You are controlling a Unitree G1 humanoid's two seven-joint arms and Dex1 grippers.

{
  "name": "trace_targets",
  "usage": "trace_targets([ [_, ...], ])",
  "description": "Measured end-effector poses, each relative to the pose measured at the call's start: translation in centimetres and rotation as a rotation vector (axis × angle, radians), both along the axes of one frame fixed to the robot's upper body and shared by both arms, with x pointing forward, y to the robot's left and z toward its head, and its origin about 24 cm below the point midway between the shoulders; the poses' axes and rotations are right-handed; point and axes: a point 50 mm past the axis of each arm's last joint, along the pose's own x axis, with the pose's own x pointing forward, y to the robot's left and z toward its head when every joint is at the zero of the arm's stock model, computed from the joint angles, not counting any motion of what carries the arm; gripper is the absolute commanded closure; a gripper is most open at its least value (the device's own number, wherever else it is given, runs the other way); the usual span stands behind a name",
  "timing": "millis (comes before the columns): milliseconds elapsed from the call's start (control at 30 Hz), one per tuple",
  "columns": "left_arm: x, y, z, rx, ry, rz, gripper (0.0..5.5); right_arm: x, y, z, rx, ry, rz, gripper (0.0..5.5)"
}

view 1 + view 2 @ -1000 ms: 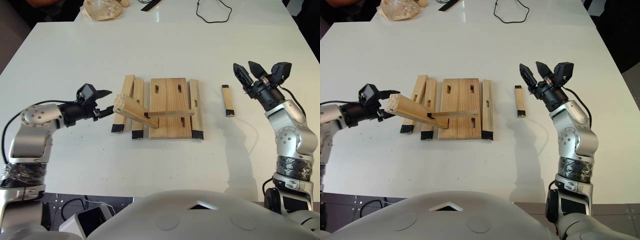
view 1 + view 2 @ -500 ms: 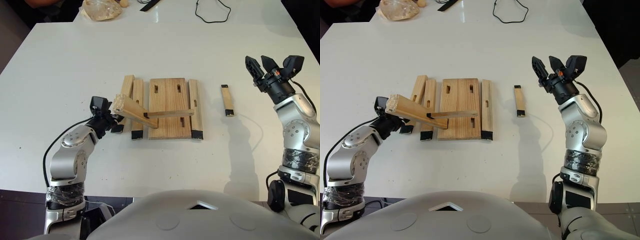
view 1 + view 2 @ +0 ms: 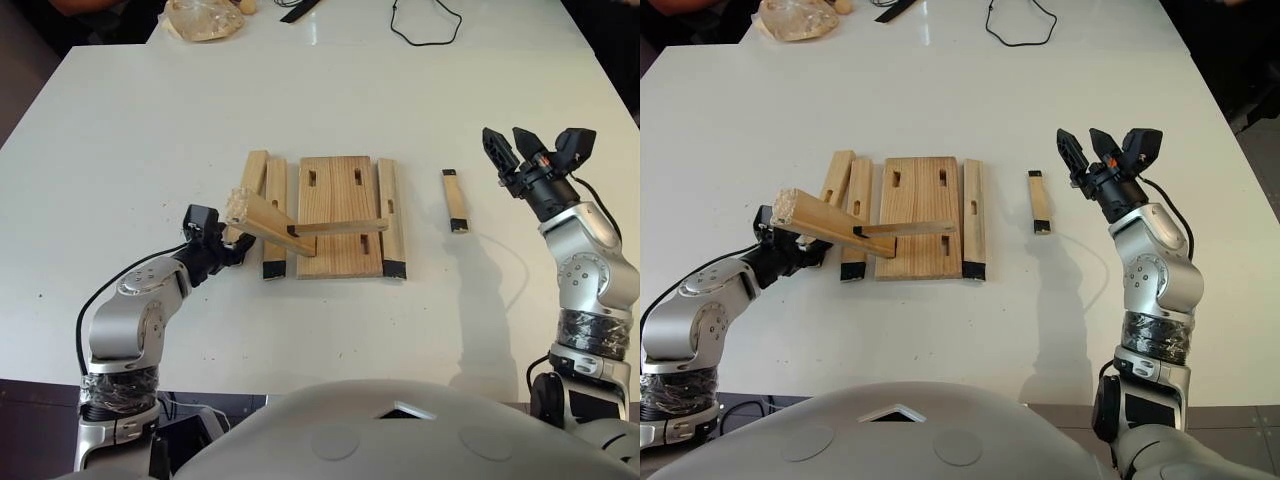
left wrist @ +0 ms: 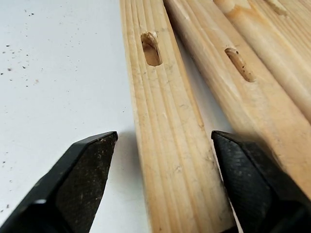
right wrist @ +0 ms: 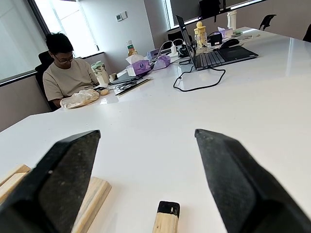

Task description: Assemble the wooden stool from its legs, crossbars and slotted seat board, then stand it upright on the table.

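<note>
Left gripper [image 3: 218, 245] spread wide, fingers [image 4: 77, 179] either side of a flat-lying leg [image 4: 165, 145], toward the desk [image 3: 120, 120] front-left. Tilted leg [image 3: 262, 218] with crossbar [image 3: 345, 227] leans over seat board [image 3: 340, 195] mid-desk. Short piece [image 3: 455, 200] lies apart, rightward. Right gripper [image 3: 505, 142] wide, raised near right edge.

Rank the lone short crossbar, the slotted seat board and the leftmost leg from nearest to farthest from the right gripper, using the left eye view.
1. The short crossbar, lying alone just left of the right gripper.
2. The seat board, flat at the middle of the pile.
3. The leftmost leg, at the pile's far left edge.
</note>
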Motion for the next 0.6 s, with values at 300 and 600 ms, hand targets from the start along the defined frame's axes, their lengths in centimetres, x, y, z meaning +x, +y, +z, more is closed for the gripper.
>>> trace_targets([
  [300, 0.3, 0.0, -0.1, 0.1, 0.052, 0.095, 3.41, 0.1, 0.3, -0.1, 0.015, -0.007, -0.014, 1.91],
  [600, 3.5, 1.1, 1.0, -0.019, -0.038, 0.411, 3.48, 3.1, -0.2, 2.5, 0.03, -0.076, -0.065, 1.91],
])
